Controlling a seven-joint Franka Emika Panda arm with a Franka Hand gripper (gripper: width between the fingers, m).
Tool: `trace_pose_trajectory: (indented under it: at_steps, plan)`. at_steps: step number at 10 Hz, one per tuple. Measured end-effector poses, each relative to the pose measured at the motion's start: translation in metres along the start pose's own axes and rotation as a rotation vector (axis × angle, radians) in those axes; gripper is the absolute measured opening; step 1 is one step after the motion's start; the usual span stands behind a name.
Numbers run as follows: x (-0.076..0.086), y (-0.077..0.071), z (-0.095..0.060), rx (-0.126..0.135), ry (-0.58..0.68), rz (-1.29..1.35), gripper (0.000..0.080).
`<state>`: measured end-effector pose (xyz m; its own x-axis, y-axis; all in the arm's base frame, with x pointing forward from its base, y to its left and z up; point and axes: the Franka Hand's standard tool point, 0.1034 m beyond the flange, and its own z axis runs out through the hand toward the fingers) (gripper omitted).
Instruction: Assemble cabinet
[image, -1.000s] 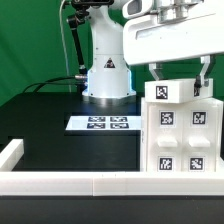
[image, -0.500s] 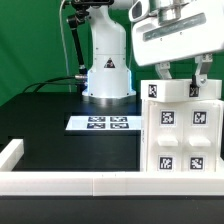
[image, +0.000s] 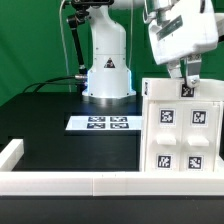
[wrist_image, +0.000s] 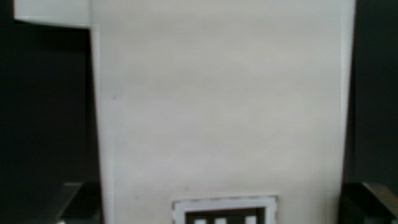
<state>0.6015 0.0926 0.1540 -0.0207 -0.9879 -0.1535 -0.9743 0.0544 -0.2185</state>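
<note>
Green backdrop behind, black table (image: 45, 115) in front, and the whole business is happening at the exterior view's right. The cabinet (image: 180, 135) stands upright there, a tall white box with square tags across its near face, its foot just behind the low white border rail (image: 60, 183) that runs along the table's front edge. A tagged piece (image: 186, 90) as wide as the cabinet lies across its top edge, between the arm's fingers; whether it is a separate block or part of the top I cannot tell from here.

The gripper (image: 187, 80) hangs tilted over that top edge, its dark fingers (image: 194, 72) reaching down to the tagged piece. They stand well apart and have hold of it, though the white hand body hides most of them. The wrist view shows the white top piece between the two fingers, dark on both sides, with a bit of tag at one edge.

My guess is that a part is being seated on the cabinet's top. The next move wants a careful square press downward, no sideways shove, since a tall box could tip.

Further off, the marker board (image: 103, 123) lies flat before the robot base (image: 107, 75).
</note>
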Motion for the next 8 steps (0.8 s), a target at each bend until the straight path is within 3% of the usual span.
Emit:
trace_pose_trajectory:
  at_steps: [4, 8]
  plan:
    - [0.0062, 0.0020, 0.0002, -0.018, -0.010, 0.368, 0.0560]
    - [0.0086, 0.0011, -0.0001, -0.018, -0.041, 0.454, 0.0570]
